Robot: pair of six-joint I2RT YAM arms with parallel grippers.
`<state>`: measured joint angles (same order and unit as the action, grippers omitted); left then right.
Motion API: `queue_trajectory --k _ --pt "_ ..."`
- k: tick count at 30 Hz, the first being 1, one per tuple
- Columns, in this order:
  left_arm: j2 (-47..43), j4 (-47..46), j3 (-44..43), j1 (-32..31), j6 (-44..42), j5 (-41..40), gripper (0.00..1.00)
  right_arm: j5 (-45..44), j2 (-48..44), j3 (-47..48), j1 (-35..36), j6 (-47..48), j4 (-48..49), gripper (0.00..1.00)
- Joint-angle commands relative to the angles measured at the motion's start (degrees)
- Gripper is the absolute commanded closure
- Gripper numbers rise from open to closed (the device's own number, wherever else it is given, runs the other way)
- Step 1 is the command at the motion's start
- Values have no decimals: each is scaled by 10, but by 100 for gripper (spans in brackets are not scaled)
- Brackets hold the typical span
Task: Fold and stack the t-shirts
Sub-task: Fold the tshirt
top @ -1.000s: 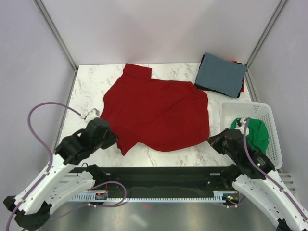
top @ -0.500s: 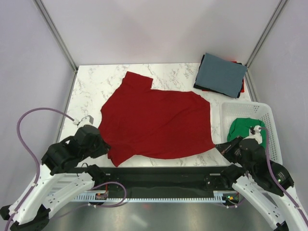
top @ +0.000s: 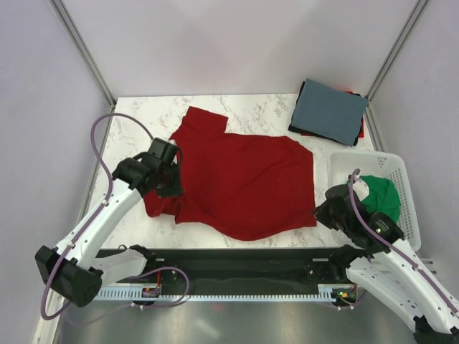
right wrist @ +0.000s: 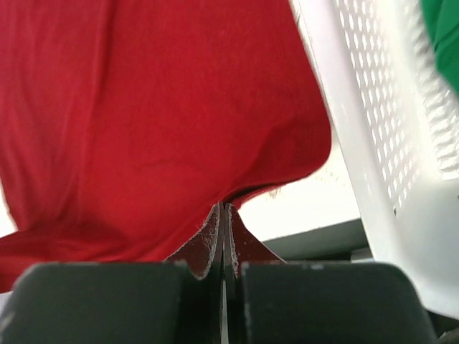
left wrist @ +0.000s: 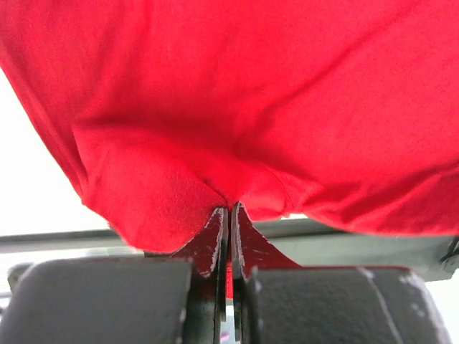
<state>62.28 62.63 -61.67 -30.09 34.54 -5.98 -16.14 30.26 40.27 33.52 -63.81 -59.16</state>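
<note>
Red t-shirt (top: 244, 183) is lying spread on the marble table (top: 136, 122) in the top view, seemingly being pulled flat for folding, the left gripper (top: 168, 188) pinching its 9 o'clock edge and the right gripper (top: 320, 213) its 4 o'clock corner. In the left wrist view, the fingers (left wrist: 214, 233) are clamping fully shut on bunched red cloth. In the right wrist view, they are likewise nipping the hem, with the white basket (right wrist: 373, 143) at 2 o'clock.
</note>
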Motion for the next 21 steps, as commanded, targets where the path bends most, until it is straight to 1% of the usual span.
queue_trajectory --k 1,2,3,5,8,10,14,15,18,21 --pt "46 -59 -62 61 -126 56 98 -71 57 48 0 39 49 100" --pt "63 -64 -82 70 -138 73 98 -78 67 53 -1 42 58 100" --pt "98 -64 -92 86 -151 83 98 -83 78 56 -1 49 63 100" --pt "127 -65 -121 109 -179 108 98 -91 107 64 -8 55 81 100" --pt "184 -66 -157 123 -201 125 98 -91 144 72 -34 76 102 100" --pt "220 -65 -173 133 -219 134 98 -86 167 75 -63 102 115 100" --pt "261 -64 -208 150 -234 143 98 -40 198 69 -138 144 158 100" --pt "269 -64 -214 154 -239 144 98 -8 202 66 -170 151 168 100" --pt "292 -60 -235 160 -250 140 98 36 219 53 -220 171 196 100" --pt "318 -59 -254 163 -259 140 97 47 240 40 -231 178 218 100"
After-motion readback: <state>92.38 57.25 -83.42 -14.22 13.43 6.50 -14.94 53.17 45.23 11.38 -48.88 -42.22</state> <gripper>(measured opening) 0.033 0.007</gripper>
